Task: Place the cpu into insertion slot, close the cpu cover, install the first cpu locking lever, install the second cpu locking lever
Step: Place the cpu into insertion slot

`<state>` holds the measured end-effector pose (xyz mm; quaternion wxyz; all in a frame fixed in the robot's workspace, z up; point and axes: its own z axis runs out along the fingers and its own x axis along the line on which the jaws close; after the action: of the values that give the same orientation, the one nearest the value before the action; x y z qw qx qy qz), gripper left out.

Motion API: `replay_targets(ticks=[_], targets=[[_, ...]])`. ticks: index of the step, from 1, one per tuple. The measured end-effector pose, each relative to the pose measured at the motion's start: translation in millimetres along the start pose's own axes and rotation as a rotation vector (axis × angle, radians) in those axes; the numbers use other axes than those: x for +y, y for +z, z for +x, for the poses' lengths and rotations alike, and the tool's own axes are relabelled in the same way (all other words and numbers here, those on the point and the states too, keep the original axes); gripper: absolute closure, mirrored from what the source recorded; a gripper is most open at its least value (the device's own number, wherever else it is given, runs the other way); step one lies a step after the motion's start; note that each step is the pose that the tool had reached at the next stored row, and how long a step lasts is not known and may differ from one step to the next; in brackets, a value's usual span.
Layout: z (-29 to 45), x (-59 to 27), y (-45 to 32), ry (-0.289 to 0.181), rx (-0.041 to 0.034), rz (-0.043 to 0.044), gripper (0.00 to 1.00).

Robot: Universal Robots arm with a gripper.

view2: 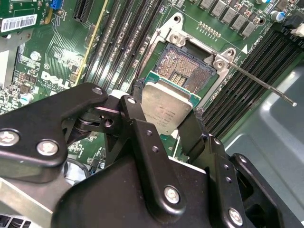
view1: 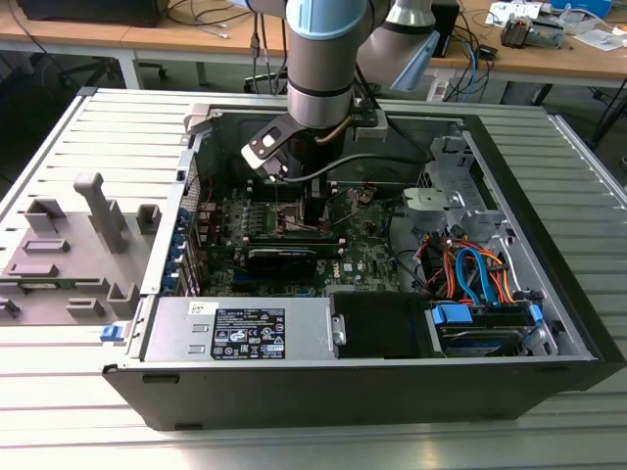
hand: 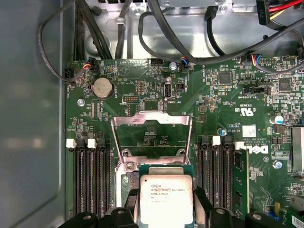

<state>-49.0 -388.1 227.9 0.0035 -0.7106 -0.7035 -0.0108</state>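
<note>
My gripper (view2: pixel 161 118) is shut on the cpu (view2: pixel 166 107), a flat square chip with a silver-grey top, pinched at two opposite edges by the black fingers (view2: pixel 132 110). The chip hangs tilted just above the open insertion slot (view2: pixel 183 71), whose contact field is bare. In the first wrist view the cpu (hand: pixel 166 197) sits between the fingertips, and the cpu cover (hand: pixel 151 117), a silvery frame with an open window, stands flipped back beyond it. A thin locking lever (view2: pixel 261 84) sticks out sideways from the socket corner. In the exterior view the gripper (view1: pixel 313 211) is low over the motherboard (view1: pixel 362 245).
Black memory slots (hand: pixel 90 175) flank the socket on both sides. Cable bundles (hand: pixel 156 28) run along the case wall. The power supply (view1: pixel 235 328) and the drive bay with blue and orange cables (view1: pixel 470 279) fill the near side. A grey fixture (view1: pixel 73 240) stands at the exterior view's left.
</note>
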Motion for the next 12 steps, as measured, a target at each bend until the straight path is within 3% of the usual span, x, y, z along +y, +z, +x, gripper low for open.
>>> replay_targets(ticks=[4,12], targets=[[-0.1,-1.3,5.2,0.0,0.0,0.0,0.45],[-0.1,-1.7,6.4,0.0,0.0001,0.0,0.45]])
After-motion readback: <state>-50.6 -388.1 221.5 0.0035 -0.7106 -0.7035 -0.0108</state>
